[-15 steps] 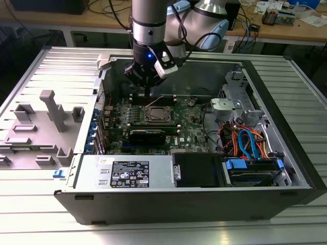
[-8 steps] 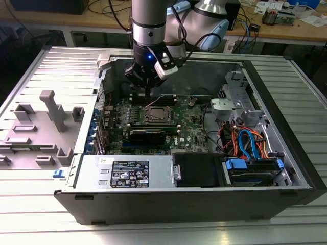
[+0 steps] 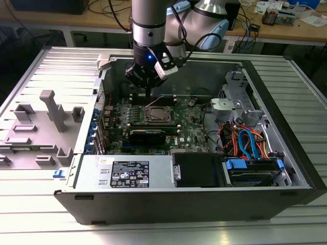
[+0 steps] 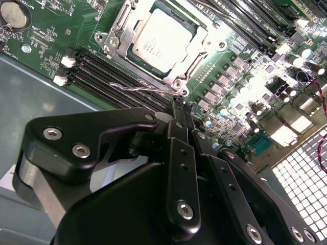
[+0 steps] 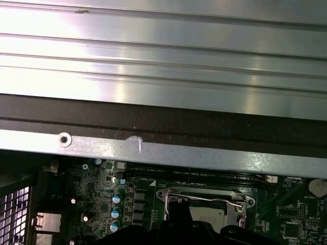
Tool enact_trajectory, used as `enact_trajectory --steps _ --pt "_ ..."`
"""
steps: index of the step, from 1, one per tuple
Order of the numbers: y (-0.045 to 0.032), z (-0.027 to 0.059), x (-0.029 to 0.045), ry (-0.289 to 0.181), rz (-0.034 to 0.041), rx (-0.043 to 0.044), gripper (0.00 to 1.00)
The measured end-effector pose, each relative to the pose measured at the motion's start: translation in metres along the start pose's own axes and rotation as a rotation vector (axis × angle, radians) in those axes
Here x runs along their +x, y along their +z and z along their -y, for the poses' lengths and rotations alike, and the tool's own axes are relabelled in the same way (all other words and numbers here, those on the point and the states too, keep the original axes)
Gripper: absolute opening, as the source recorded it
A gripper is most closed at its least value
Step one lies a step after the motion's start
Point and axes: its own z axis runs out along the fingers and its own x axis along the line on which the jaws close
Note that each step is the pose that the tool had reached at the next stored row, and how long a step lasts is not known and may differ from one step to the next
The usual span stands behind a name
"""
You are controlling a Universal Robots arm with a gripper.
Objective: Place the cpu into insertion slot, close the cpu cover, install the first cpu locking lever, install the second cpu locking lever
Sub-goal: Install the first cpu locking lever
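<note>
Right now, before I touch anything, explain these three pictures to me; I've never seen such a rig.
One robot arm with a black hand reaches down into an open grey metal computer case lying on a ribbed metal table. The exterior view watches from off the arm; both wrist views ride on the arm. On the green circuit board, the small square silver-grey cpu sits in the insertion slot, and the shiny silver frame cover lies over its edges. The hand hovers beside that slot; it is shut and grips nothing.
</note>
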Motion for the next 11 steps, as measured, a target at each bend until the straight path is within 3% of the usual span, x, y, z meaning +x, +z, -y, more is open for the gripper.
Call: enact_trajectory --steps 11 --pt "0.004 0.0004 -0.006 0.0 0.0005 0.0 0.11"
